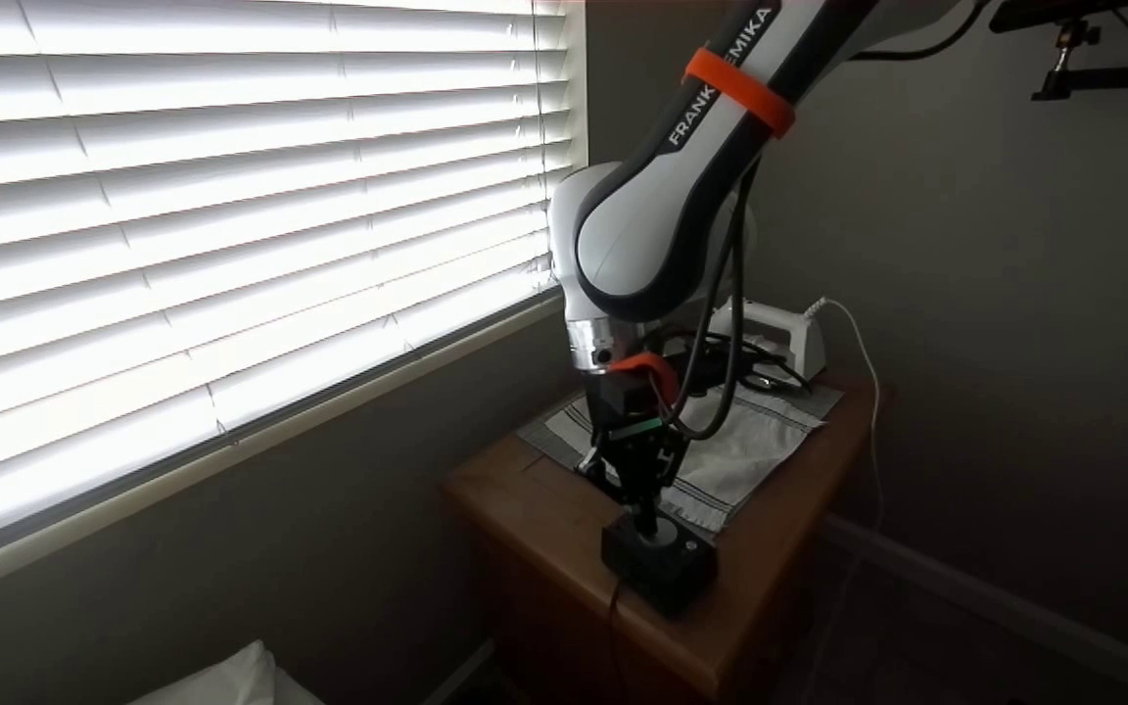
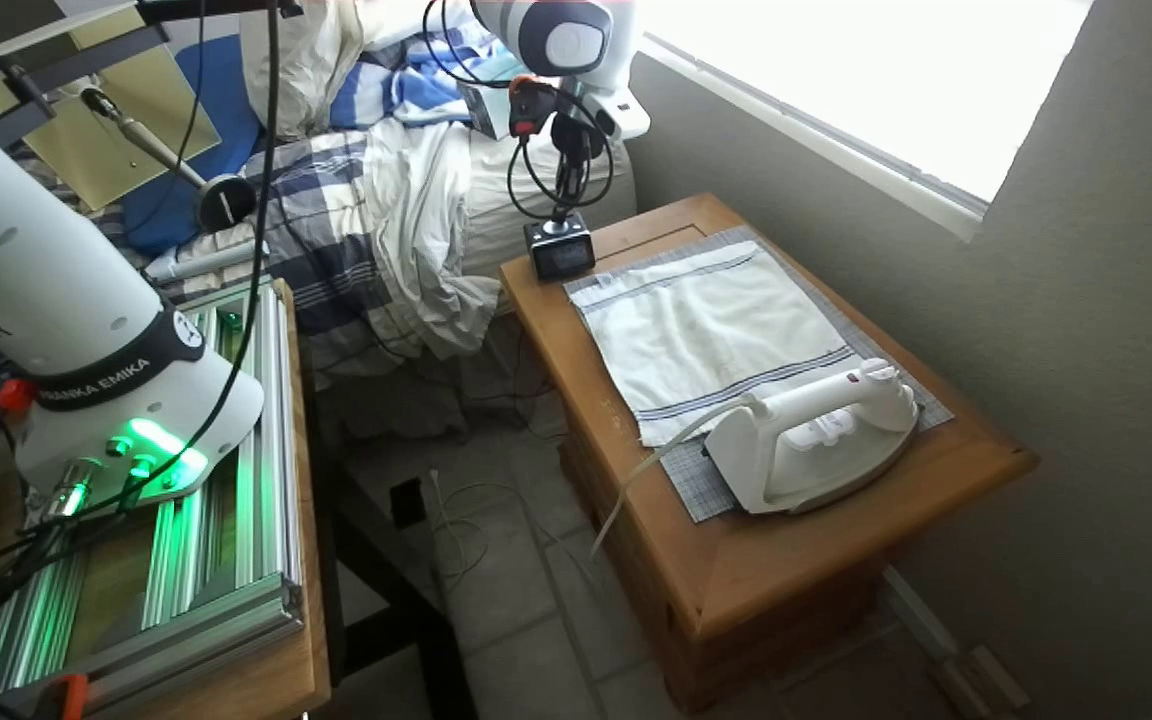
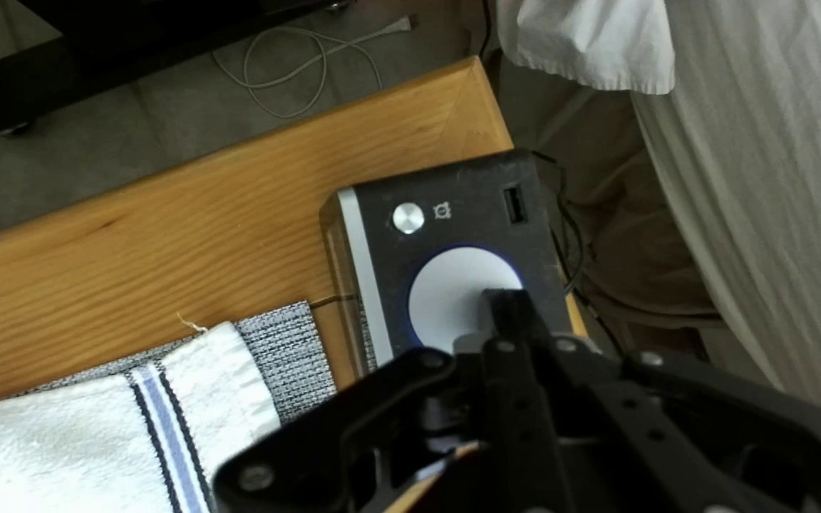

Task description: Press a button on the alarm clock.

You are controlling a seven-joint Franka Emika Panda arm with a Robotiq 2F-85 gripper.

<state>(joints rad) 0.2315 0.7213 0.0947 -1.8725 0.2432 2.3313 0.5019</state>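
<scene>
The arm [image 1: 667, 220] bends steeply downward, its gripper [image 3: 507, 298] clenched, tips over the round button [image 3: 450, 296] of the clock [image 3: 467, 221]; contact cannot be judged. The clock stands at a corner of the table [image 3: 204, 235], close to two edges. Just beside it lies a mat [image 3: 289, 349] bearing a towel [image 3: 83, 442], with a strip of wood towards the floor-side edge. Beyond that corner is the bed [image 2: 416, 200]; at the table's opposite end, the iron [image 2: 821, 435]; along the wall, the blinds [image 1: 231, 245].

Room between clock [image 2: 562, 254] and iron [image 2: 824, 428]
</scene>
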